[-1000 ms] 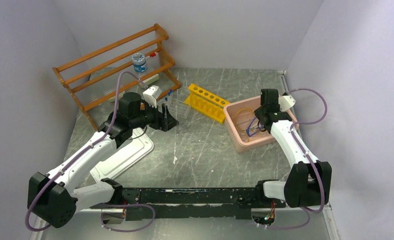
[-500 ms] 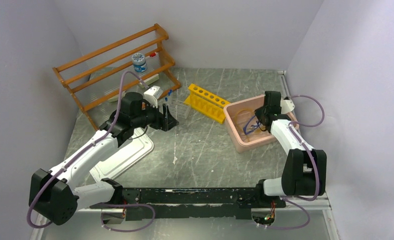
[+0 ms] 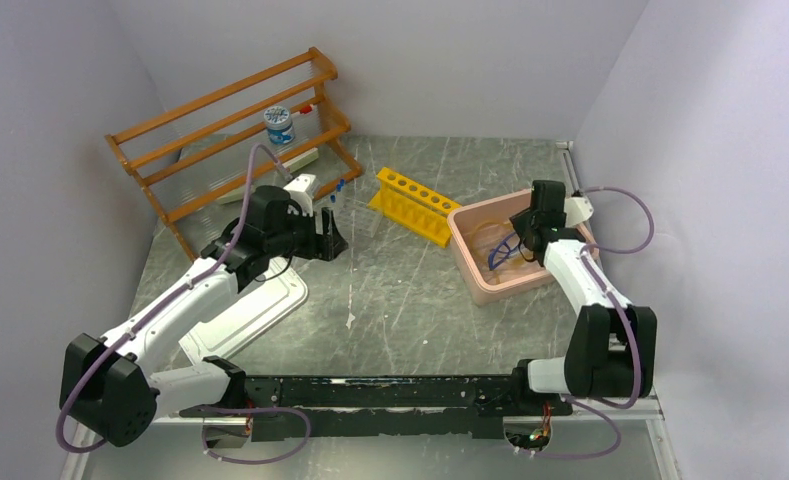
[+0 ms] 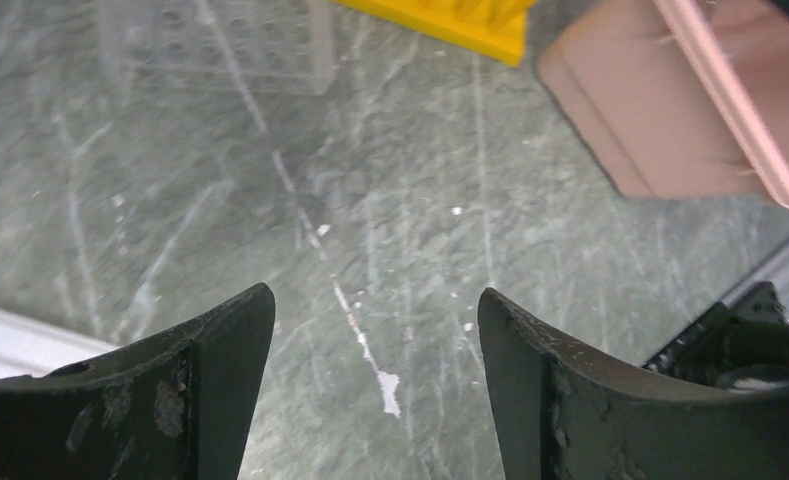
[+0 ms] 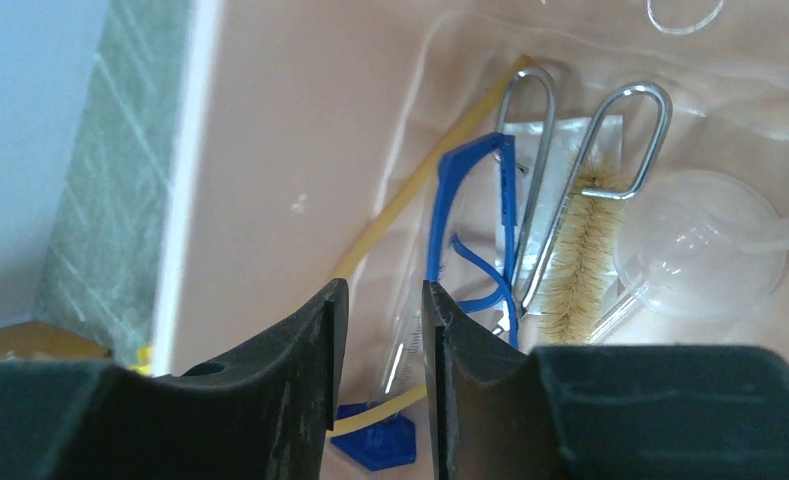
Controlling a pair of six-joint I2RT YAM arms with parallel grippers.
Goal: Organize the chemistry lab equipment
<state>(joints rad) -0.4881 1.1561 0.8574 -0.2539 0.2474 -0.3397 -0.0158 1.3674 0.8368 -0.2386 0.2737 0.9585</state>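
My right gripper (image 5: 382,300) hangs over the pink bin (image 3: 467,262), jaws a little apart and holding nothing. Beneath it in the bin lie blue safety glasses (image 5: 467,215), a tan rubber hose (image 5: 420,190), a brush, a wire test-tube clamp, a clear round funnel (image 5: 700,255) and a clear cylinder with a blue base (image 5: 375,440). The glasses (image 3: 503,252) rest on the bin's floor. My left gripper (image 4: 375,305) is open and empty above the bare grey tabletop, just short of a clear tube rack (image 4: 220,45).
A yellow test-tube rack (image 3: 416,204) lies between the arms, left of the bin. The orange-brown wooden shelf (image 3: 230,130) stands back left with a blue-lidded jar (image 3: 279,126) on it. A white tray (image 3: 245,315) lies under the left arm. Walls close in all round.
The right gripper went from shut to open, and the blue glasses that hung from it now lie in the bin. The left gripper shifted slightly, still open.
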